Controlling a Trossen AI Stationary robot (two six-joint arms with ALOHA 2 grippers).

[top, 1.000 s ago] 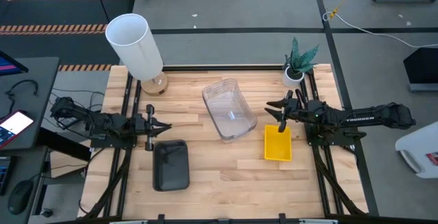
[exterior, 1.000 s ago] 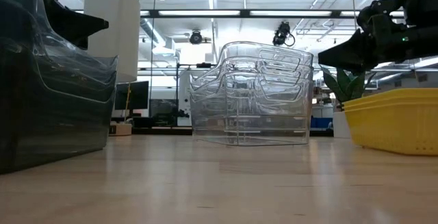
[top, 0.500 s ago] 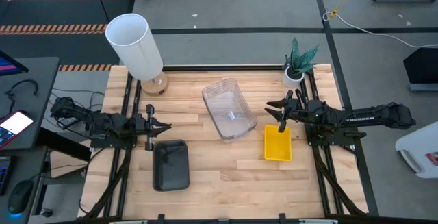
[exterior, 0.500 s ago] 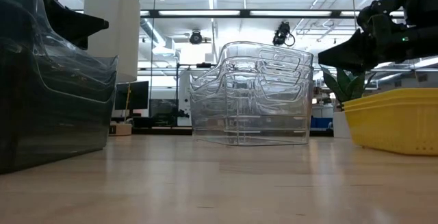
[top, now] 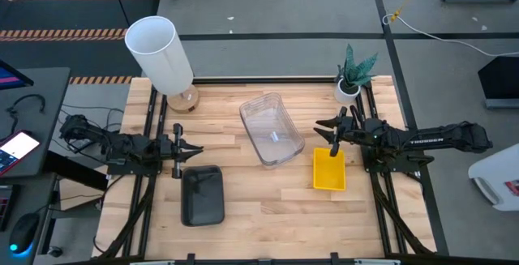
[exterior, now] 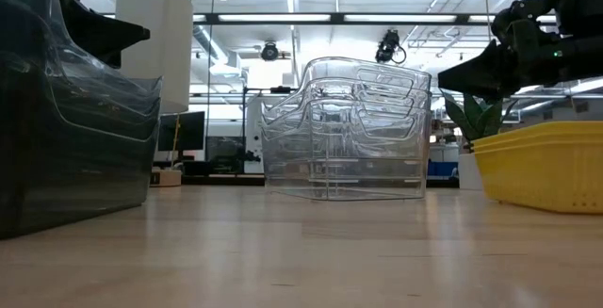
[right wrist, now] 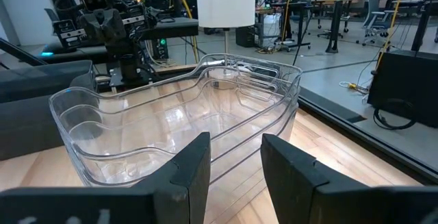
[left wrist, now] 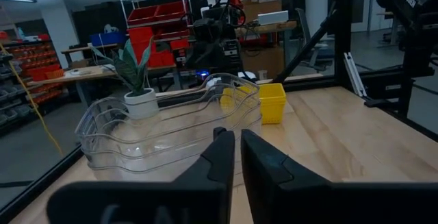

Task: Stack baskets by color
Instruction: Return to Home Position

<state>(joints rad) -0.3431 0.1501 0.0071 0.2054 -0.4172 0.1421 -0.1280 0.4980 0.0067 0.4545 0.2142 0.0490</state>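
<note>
A nested stack of clear baskets (top: 272,129) rests on its base at the middle of the table, also in the low view (exterior: 349,129). A dark grey basket stack (top: 202,194) sits near left and a yellow stack (top: 329,170) near right. My left gripper (top: 199,148) hovers level at the left, just beyond the grey stack's far end; its fingers (left wrist: 237,145) are almost together with nothing between. My right gripper (top: 318,130) hovers level at the right, above the yellow stack's far end, open (right wrist: 236,162), pointing at the clear baskets.
A tall white cylinder lamp (top: 160,52) stands at the far left corner and a small potted plant (top: 350,87) at the far right. Bare wood (top: 268,204) lies between the grey and yellow stacks toward the near edge.
</note>
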